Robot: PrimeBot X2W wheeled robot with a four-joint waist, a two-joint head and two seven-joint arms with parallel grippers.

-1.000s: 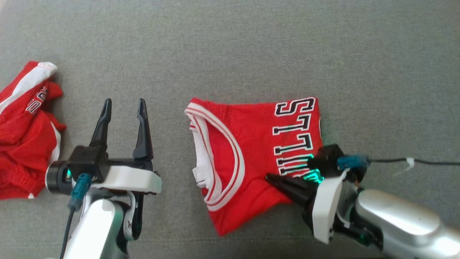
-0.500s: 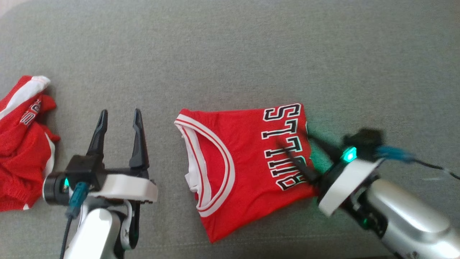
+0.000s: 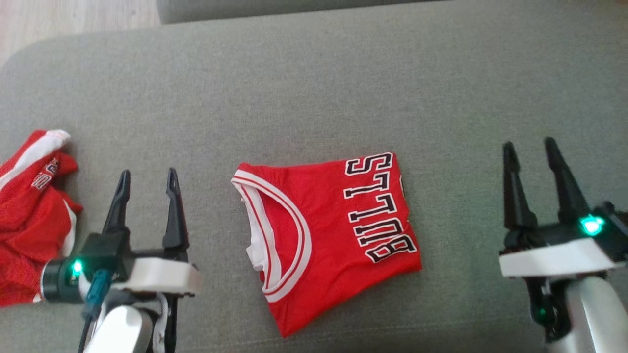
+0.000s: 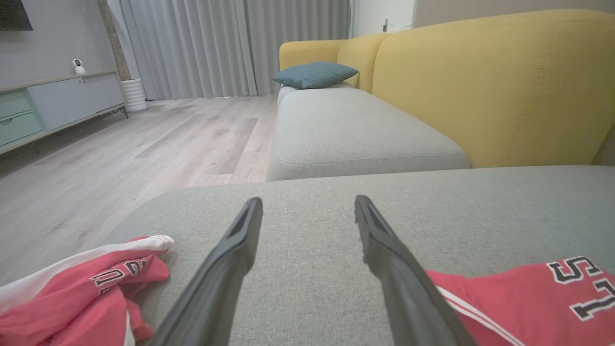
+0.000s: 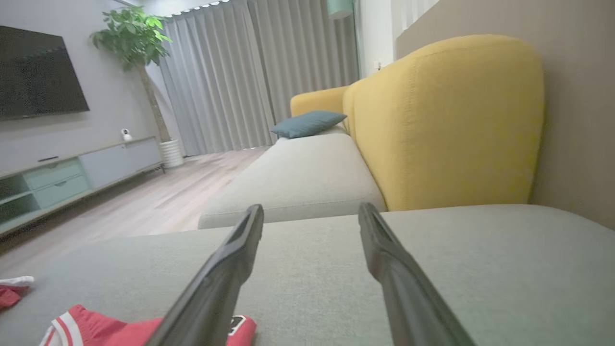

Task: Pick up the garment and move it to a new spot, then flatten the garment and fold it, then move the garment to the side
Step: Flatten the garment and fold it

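Observation:
The garment is a red jersey with white trim and black-and-white lettering, lying folded flat on the grey sofa cushion in the middle of the head view. It also shows at the lower right of the left wrist view, garment, and at the bottom left of the right wrist view, garment. My left gripper stands open to the left of it, fingers apart with nothing between them. My right gripper stands open well to the right of the jersey, clear of the cloth.
A second red and white garment lies crumpled at the cushion's left edge. Beyond the cushion are a yellow sofa back, another grey seat with a teal pillow, wooden floor and a low cabinet.
My right gripper lifted off the top of the jersey, opened, and drew back to the right and upright. The head camera tilted, so the whole scene shifted down and left.

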